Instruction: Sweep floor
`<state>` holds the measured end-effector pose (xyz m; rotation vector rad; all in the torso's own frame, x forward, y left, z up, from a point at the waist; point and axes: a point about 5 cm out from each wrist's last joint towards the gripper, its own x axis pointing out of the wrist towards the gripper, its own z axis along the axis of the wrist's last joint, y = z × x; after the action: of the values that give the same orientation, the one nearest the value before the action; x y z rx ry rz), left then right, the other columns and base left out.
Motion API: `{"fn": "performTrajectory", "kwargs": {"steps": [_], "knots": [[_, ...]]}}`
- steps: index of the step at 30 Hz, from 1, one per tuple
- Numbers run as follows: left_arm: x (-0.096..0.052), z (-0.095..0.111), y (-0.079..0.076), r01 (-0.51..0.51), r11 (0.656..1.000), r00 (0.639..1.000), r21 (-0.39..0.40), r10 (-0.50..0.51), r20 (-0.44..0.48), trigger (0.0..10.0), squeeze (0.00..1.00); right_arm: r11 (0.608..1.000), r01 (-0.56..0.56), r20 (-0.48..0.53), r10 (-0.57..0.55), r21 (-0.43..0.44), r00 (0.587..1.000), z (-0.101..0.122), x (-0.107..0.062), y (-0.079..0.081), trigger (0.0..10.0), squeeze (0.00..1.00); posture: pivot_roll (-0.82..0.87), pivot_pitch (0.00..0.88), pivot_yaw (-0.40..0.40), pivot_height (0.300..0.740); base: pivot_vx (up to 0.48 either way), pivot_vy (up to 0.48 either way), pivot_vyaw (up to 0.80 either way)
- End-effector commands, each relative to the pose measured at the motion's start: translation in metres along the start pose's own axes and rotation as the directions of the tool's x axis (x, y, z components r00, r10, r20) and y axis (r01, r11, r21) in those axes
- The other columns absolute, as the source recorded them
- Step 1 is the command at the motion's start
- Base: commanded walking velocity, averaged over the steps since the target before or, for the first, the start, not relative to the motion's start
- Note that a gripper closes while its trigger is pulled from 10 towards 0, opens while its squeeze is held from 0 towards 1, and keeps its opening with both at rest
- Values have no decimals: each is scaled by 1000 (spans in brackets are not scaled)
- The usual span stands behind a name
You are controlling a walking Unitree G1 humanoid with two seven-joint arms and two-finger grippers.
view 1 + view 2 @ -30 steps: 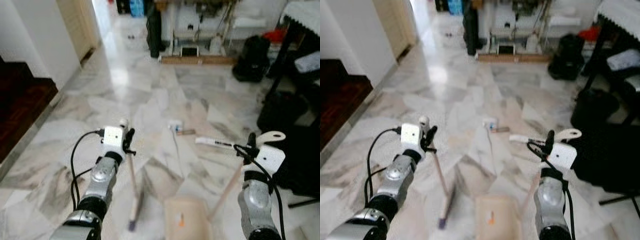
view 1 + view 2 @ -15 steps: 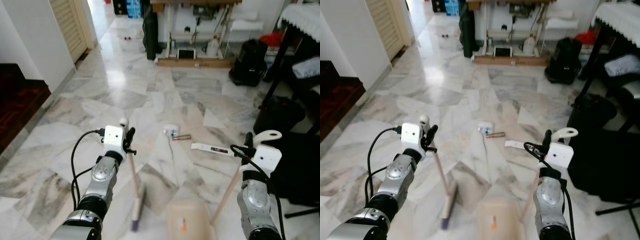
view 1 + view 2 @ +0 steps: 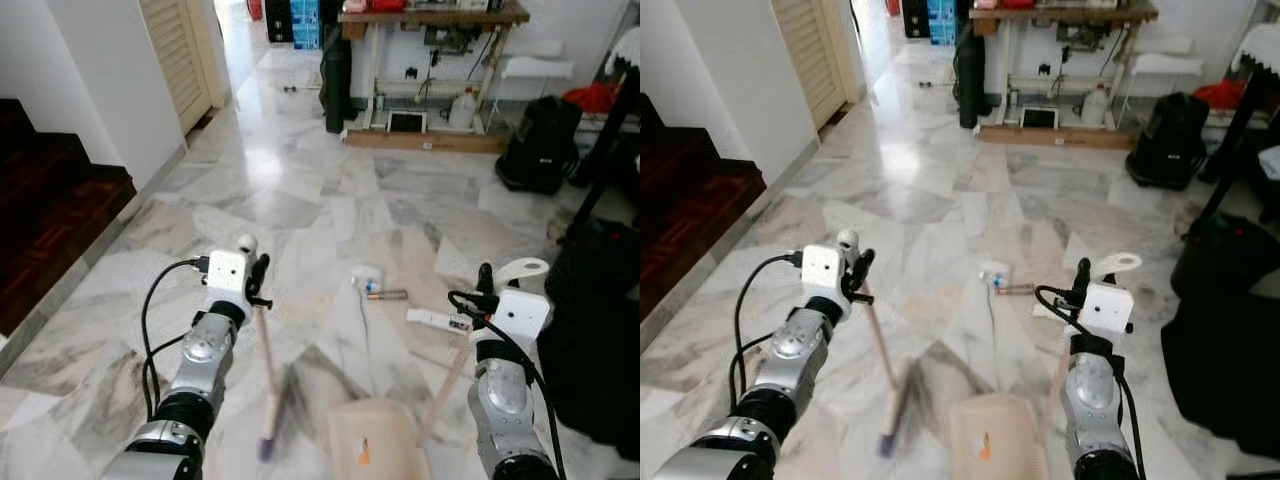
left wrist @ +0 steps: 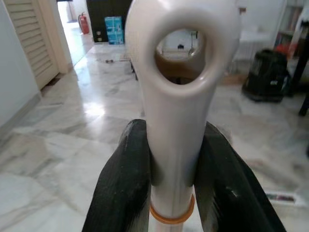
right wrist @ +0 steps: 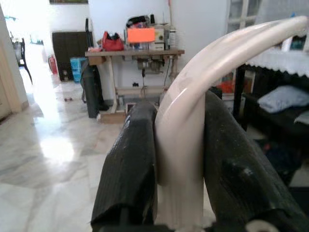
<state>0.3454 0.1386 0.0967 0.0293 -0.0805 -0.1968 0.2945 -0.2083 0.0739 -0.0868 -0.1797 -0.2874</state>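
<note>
Camera swung left; litter [image 3: 372, 283] unmoved. Left pincer [image 3: 255, 280] clamps broom handle [image 4: 175, 121], right pincer [image 3: 482, 290] clamps dustpan handle [image 5: 193, 121]; sweeping not begun.

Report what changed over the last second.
The broom head has swung: its bristles are blurred and sit farther toward the dustpan. The camera view shifted as well. The left gripper stays shut on the broom handle, the right gripper on the dustpan handle.
</note>
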Motion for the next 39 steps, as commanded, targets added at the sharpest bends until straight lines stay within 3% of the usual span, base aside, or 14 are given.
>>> {"fn": "performTrajectory", "kwargs": {"steps": [1, 11, 15, 36, 39], "knots": [[1, 7, 10, -21, 999, 999, 27, 20, 28, 10000, 0, 1000, -12, 35, 11, 14, 999, 8, 5, 5, 10000, 0, 52, 10, 6, 740, 292, 0, 0], [2, 7, 9, -18, 999, 1000, 26, 18, 26, 10000, 0, 999, -15, -11, 16, 40, 1000, 4, 6, 7, 10000, 0, 49, 18, 8, 740, 291, 0, 0], [2, 7, 9, -18, 1000, 1000, 26, 17, 25, 10000, 0, 999, -9, -14, 10, 46, 1000, 4, 7, 7, 10000, 0, 49, 20, 8, 740, 291, 0, -600], [2, 8, 9, -13, 1000, 1000, 28, 12, 28, 10000, 0, 999, -17, 4, 17, 32, 1000, 5, 6, 9, 10000, 0, 54, 2, 11, 740, 293, 0, 0], [2, 7, 8, -10, 1000, 1000, 29, 9, 29, 10000, 0, 997, 10, -7, -10, 77, 1000, 5, 6, 8, 10000, 0, 54, 0, 12, 740, 304, 0, 0]]}}
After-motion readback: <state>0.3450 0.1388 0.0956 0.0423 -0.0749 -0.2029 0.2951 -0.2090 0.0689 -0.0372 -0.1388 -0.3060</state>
